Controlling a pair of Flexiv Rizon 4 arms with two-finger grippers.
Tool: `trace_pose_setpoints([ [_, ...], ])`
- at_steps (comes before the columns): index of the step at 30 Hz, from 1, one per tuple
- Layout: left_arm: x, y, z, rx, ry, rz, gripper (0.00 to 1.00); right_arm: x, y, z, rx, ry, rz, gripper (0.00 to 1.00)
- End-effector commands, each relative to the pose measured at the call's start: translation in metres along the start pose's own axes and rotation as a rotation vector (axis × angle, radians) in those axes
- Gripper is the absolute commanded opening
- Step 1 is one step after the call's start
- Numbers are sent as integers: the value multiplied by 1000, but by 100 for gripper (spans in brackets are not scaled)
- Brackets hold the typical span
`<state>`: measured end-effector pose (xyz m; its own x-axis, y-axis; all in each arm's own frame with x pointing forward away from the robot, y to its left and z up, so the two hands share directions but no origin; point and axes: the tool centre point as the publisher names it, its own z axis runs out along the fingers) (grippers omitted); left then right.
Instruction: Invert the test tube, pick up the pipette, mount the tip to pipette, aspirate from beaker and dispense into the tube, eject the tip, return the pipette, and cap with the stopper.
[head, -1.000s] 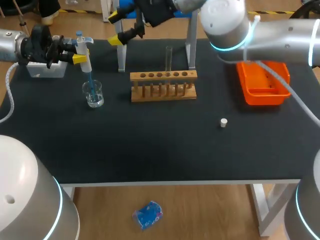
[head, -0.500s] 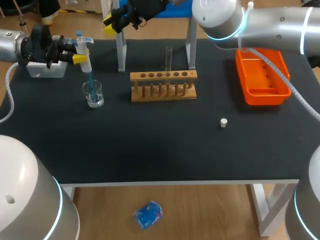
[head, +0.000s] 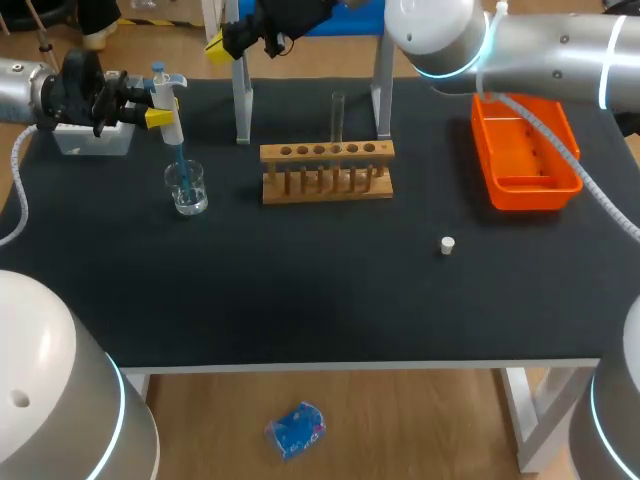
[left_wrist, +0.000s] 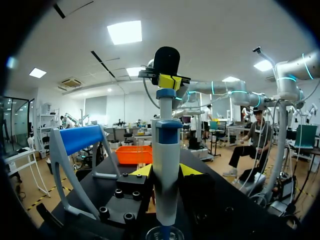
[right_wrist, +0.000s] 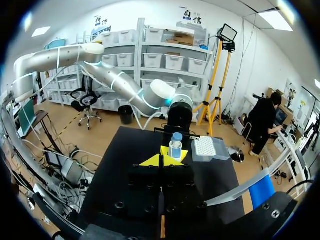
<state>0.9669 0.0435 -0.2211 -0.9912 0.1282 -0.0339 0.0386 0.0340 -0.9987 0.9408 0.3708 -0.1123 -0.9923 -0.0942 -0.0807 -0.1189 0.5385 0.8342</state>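
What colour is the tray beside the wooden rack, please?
The tray is orange, clearest in the head view.

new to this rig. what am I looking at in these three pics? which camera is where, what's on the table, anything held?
It is a two-armed robot working at a black table. The wide picture comes from a fixed camera above and behind the robot. The two round ones come from a camera on each wrist, looking out along the fingers.

The left hand is shut on a blue-and-white pipette, held upright with its tip down in a small glass beaker. The right hand is at the table's far edge, near the pipette stand, with its fingers closed on nothing.

Also on the table are a wooden rack with one test tube standing in it, an orange tray, a small white stopper and a pale box by the left arm.
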Motion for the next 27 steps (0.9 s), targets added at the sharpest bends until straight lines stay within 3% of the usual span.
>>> trace_pose_setpoints([
  [1,1,0,1,-1,-3,1,0,-1,1,-1,4,4,0,0],
  [10,1,0,1,-1,-3,1,0,-1,1,2,16,10,-5,0],
  [19,1,0,1,-1,-3,1,0,-12,15,26,-85,23,-34,0],
  [27,1,0,1,-1,-3,1,0,-19,32,43,-110,57,-76,0],
])
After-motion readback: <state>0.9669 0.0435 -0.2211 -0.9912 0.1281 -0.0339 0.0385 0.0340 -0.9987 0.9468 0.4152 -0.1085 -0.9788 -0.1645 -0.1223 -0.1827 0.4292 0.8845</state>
